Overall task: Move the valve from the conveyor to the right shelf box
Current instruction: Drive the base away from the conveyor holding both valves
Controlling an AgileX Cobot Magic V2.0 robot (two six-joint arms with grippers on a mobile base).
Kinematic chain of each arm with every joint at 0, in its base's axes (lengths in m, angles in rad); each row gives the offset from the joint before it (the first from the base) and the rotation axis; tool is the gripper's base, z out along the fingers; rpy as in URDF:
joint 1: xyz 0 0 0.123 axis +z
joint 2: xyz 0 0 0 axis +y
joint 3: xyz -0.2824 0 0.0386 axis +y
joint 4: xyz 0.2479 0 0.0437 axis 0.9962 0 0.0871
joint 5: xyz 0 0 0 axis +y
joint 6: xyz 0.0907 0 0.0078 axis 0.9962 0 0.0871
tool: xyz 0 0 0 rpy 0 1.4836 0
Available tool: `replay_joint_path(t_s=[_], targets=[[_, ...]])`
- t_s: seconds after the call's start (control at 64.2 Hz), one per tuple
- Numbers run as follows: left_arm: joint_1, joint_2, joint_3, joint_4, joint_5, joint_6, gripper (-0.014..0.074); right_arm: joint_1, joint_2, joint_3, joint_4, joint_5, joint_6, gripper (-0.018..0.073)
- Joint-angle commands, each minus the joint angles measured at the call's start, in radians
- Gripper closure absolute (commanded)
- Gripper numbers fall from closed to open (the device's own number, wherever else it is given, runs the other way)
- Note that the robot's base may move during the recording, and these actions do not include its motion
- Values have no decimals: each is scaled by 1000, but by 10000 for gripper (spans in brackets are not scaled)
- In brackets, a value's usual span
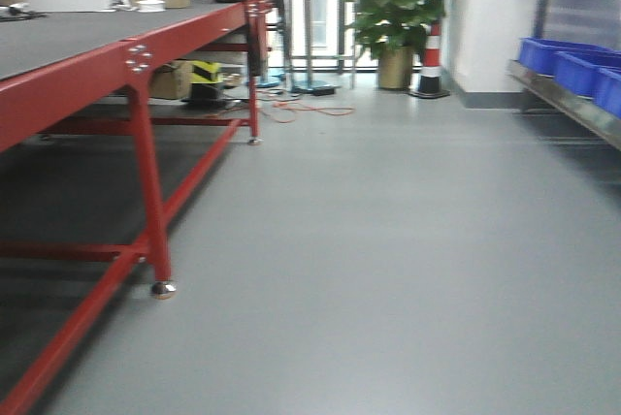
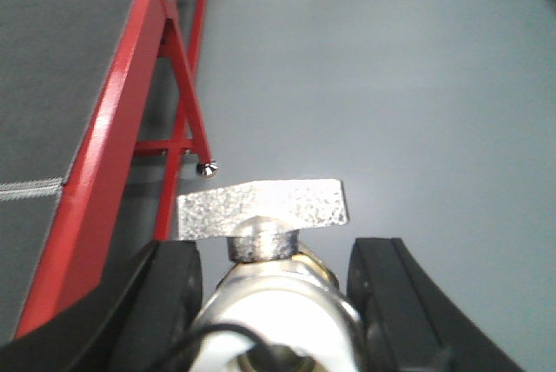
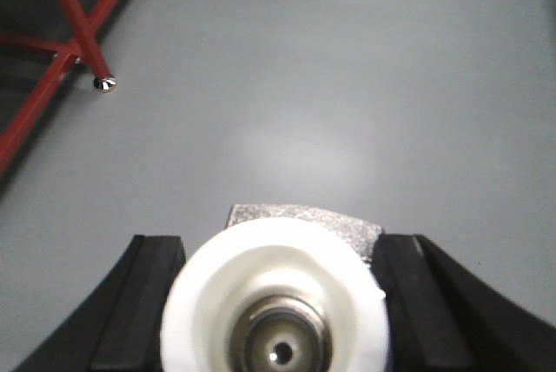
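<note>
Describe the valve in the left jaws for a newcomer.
Left wrist view: right of the red-framed conveyor, the valve sits low between two black jaws. Unlike the other valve, showing a round white cap, it shows a flat speckled silver handle.

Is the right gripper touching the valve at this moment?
Touching. The right wrist view shows it: the valve sits between the fingers of the right gripper, and its white base meets both with no gap.
</note>
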Motion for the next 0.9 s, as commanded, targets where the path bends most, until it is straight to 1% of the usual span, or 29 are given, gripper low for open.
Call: replay_joint_path(t_s=[0.0, 0.888], targets=[[-3, -11, -11, -10, -57, -8, 708, -1, -12, -19, 0, -64, -6, 713], [-3, -15, -11, -10, -56, -8, 708, -1, -12, -19, 0, -64, -6, 713]])
